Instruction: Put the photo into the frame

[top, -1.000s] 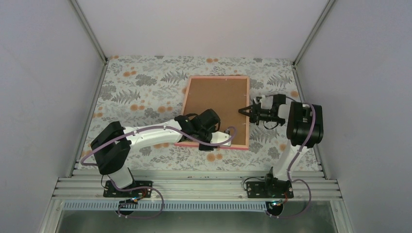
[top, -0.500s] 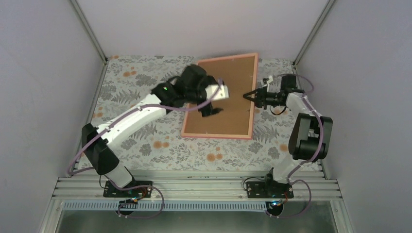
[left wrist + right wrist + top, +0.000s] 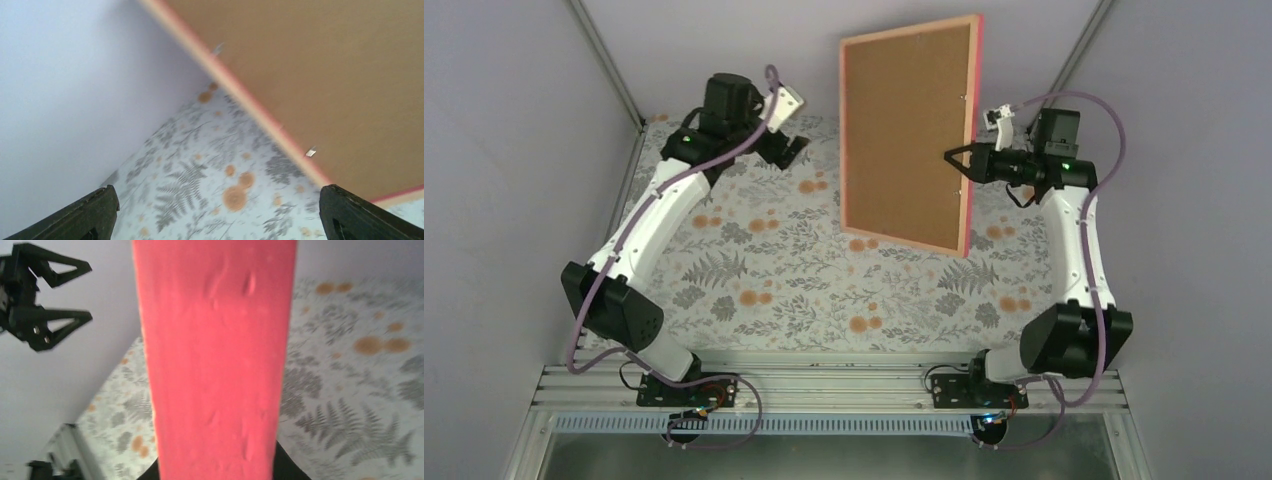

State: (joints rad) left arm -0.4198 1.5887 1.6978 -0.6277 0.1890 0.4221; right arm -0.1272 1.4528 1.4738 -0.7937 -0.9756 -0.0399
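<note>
So the right gripper has the frame pinched by its right-hand long edge, about halfway up. The frame is up on end over the far middle of the table, tipped a bit and, as far as I can see, lifted clear of the floral cloth. From the right wrist you get that pink edge filling the middle of the view, with the jaws clamped on it down at the bottom.

The brown backing board is turned toward the near side and toward the left arm, so the glass side faces away and I can't see what's in it. A couple of small metal tabs show along the pink rim in the left wrist view, sitting on the board's edge.

The left gripper isn't holding it – it's raised high toward the far side, just left of the frame. Its fingers are spread as wide as they go with nothing between them, and you can see that open claw from the right wrist too.
</note>
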